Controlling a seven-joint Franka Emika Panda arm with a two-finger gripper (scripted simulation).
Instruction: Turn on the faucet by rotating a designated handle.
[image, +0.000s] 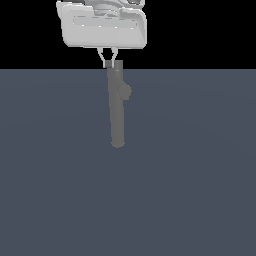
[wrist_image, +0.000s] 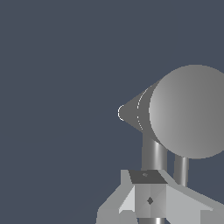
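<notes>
Exterior view shows the end effector (image: 110, 63) nearly closed just above the faucet (image: 117, 107); I'd seat both fingers around the handle (wrist_image: 180, 170) before clenching and turning.

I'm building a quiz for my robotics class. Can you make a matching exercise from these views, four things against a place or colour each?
1 faucet
2 spout
3 hand
4 floor

A slate blue
B bulges toward the exterior view's right
C tall, grey, upright
D whitish, over the faucet's top

Pairs: 1-C, 2-B, 3-D, 4-A
</notes>
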